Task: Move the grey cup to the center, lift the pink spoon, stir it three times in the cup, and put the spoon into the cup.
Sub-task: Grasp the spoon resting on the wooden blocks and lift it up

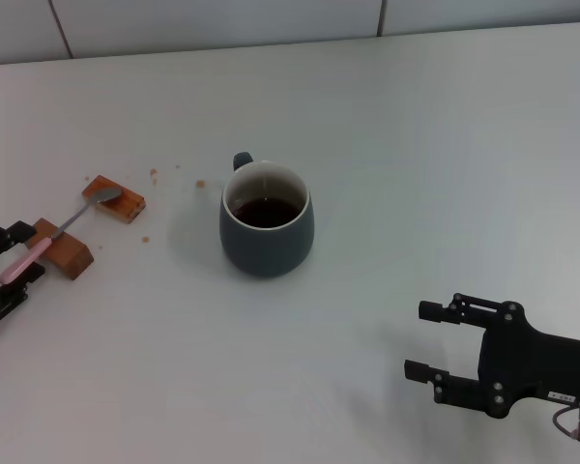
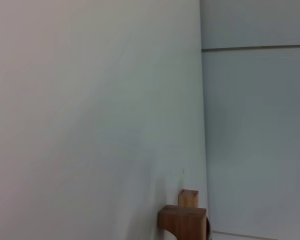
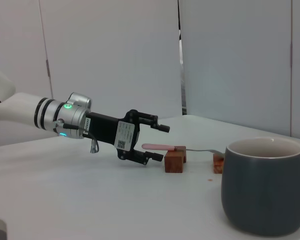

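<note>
The grey cup (image 1: 266, 224) stands upright at the table's middle with dark liquid inside and its handle turned away; it also shows in the right wrist view (image 3: 262, 187). The pink spoon (image 1: 39, 248) lies at the far left across two brown wooden blocks, with its metal bowl on the farther block. My left gripper (image 1: 17, 261) is open, with one finger on each side of the pink handle (image 3: 157, 147). My right gripper (image 1: 416, 340) is open and empty at the front right, well apart from the cup.
Two wooden blocks (image 1: 116, 201) (image 1: 68, 253) hold the spoon; both blocks show in the left wrist view (image 2: 182, 220). Small brown crumbs (image 1: 154, 174) lie between the blocks and the cup. A tiled wall runs behind the table.
</note>
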You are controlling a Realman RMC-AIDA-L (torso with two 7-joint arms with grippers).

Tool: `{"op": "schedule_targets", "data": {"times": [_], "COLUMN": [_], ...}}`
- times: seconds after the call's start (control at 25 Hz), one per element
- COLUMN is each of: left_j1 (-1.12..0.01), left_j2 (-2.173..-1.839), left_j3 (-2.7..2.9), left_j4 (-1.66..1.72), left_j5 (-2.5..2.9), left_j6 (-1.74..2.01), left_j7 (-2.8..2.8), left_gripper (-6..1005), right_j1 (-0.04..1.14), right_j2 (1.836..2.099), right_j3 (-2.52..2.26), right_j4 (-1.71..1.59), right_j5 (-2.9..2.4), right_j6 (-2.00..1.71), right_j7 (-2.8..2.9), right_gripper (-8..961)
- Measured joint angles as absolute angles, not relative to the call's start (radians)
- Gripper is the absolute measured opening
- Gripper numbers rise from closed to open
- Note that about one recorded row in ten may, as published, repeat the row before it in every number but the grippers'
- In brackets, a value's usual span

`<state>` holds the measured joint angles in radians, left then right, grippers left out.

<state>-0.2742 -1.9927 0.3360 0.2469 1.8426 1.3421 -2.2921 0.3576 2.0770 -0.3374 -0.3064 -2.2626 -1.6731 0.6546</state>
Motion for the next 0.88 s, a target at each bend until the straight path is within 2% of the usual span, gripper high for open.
{"op": "schedule_targets", "data": {"times": [0.04,0.28,0.6,0.88], "left_j1": [-0.275,-0.278,-0.279,-0.279], "left_j2": [-1.993,-1.994,-1.994,-1.995], "left_j3": [0.338,0.342,0.342,0.342], "left_j4": [0.247,0.235,0.235,0.235], "left_j5": [1.845,1.845,1.845,1.845], "left_j6": [1.335,1.332,1.332,1.328], "left_j7": [-2.299,-2.301,-2.298,-2.29], "left_gripper": [722,522,362,344], "right_j1": [0.358,0.359,0.359,0.359], "right_j2": [2.077,2.077,2.077,2.077], "right_j3": [-0.337,-0.337,-0.338,-0.34], "right_j4": [-0.306,-0.307,-0.307,-0.305], "right_j5": [-2.263,-2.263,-2.263,-2.263], "right_j6": [-1.673,-1.672,-1.665,-1.664], "right_j7": [0.655,0.655,0.655,0.655], "right_gripper": [705,705,705,705]}}
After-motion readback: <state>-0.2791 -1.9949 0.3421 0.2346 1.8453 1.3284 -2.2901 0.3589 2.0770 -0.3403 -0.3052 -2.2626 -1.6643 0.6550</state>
